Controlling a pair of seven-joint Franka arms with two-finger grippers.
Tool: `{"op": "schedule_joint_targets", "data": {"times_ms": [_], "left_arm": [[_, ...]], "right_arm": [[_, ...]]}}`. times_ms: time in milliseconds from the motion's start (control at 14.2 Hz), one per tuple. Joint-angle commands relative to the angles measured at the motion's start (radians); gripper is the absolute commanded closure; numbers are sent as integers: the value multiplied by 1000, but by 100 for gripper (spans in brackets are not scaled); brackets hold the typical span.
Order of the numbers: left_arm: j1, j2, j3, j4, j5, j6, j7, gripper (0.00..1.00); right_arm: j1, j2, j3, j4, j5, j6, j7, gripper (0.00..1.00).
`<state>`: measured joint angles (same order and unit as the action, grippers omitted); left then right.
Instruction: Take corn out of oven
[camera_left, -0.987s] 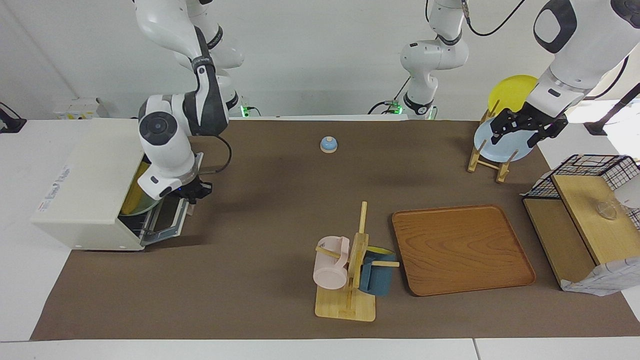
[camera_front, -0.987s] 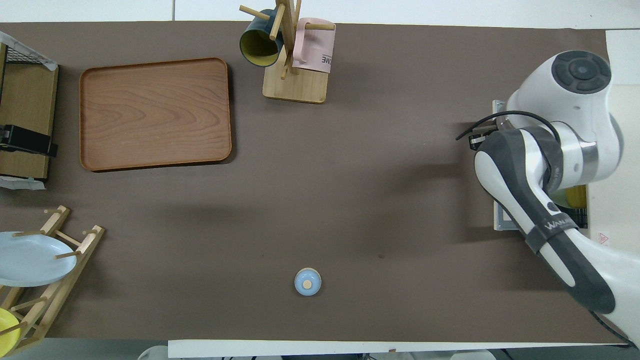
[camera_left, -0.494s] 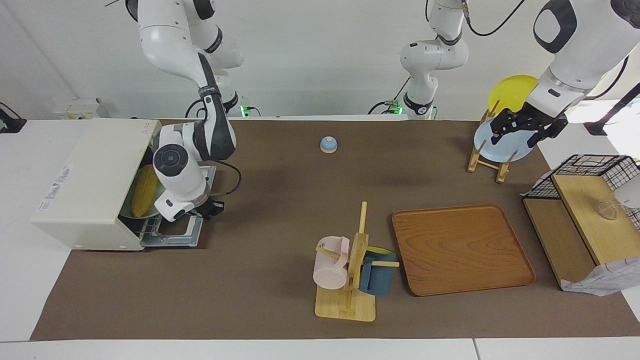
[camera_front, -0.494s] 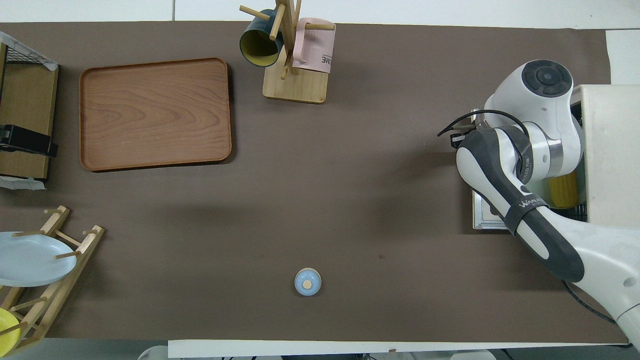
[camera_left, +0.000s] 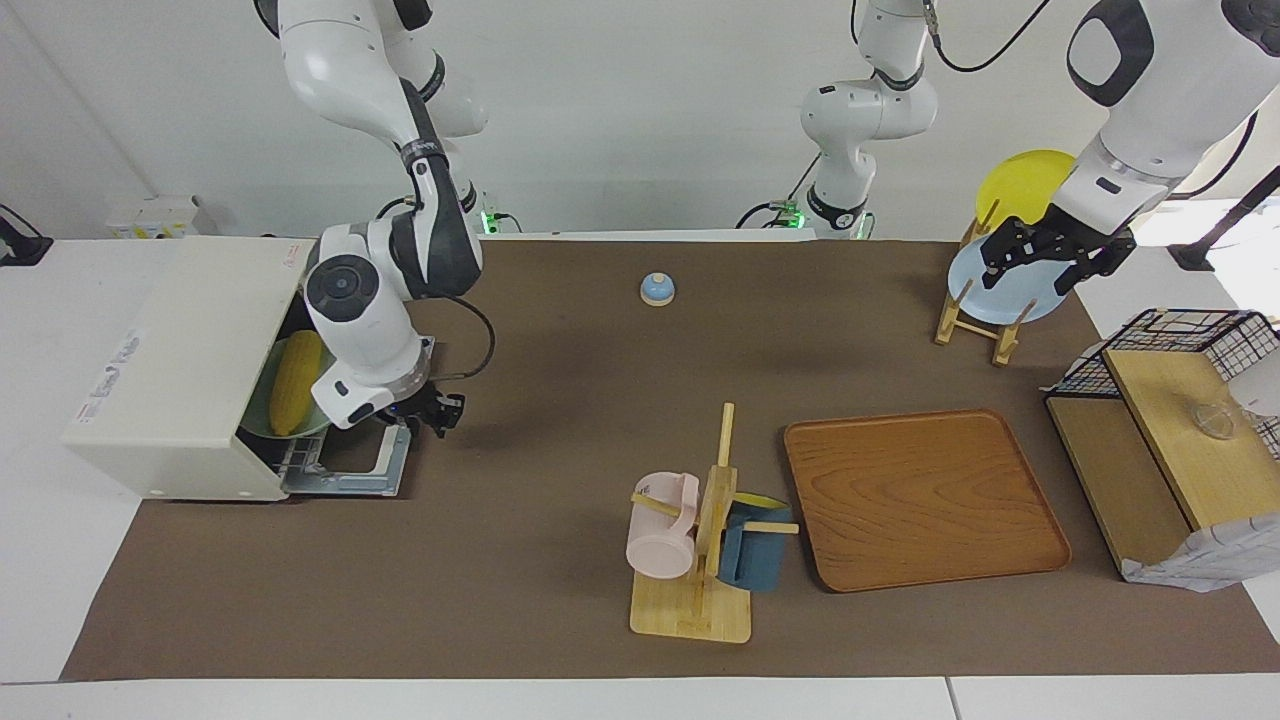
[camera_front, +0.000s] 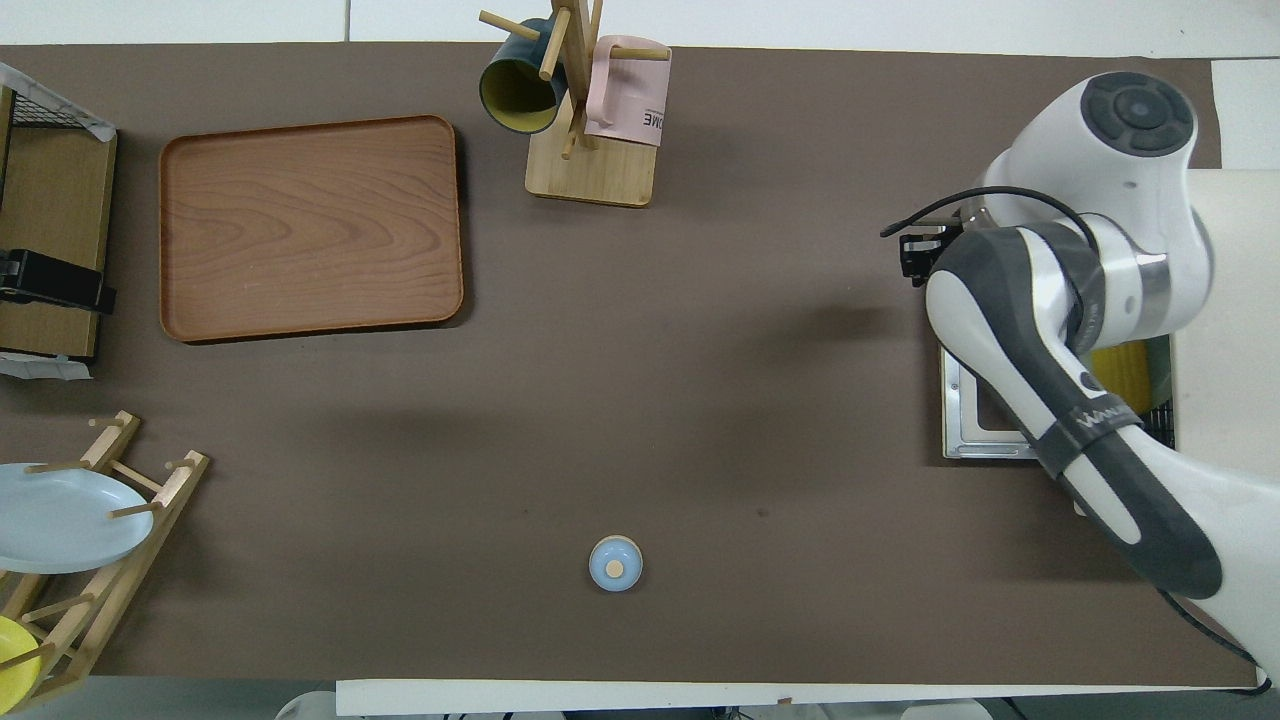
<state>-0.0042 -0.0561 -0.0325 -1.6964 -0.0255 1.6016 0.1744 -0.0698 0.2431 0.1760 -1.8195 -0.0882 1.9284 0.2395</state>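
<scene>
Right now the oven (camera_left: 190, 370) sits at the right arm's end of the table with its door (camera_left: 350, 465) dropped flat onto the brown mat. Inside, the corn (camera_left: 295, 382) lies on a pale green plate (camera_left: 262, 415), which rests on the wire rack; in the overhead view only a strip of yellow shows past the arm. The right gripper (camera_left: 432, 413) hangs over the open door's outer edge, clear of the corn and holding nothing; from where I stand I cannot tell whether its fingers are apart or together. The left gripper (camera_left: 1052, 262) waits at the other end, high beside the wooden shelf (camera_left: 968, 320), fingers spread, empty. A wooden tray (camera_left: 925, 497) and a mug stand (camera_left: 700, 560) sit farther from the robots.
</scene>
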Motion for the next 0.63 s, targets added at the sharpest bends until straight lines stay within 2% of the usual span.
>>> {"op": "schedule_joint_targets", "data": {"times_ms": [0, 353, 564], "left_arm": [[6, -27, -4, -31, 7, 17, -9, 0], [6, -27, -4, -31, 7, 17, -9, 0], [6, -27, -4, -31, 7, 17, -9, 0]], "right_arm": [[-59, -56, 10, -18, 5, -86, 0, 45], [-154, -81, 11, -95, -1, -56, -14, 47], [-159, -96, 10, -162, -4, 36, -14, 49]]}}
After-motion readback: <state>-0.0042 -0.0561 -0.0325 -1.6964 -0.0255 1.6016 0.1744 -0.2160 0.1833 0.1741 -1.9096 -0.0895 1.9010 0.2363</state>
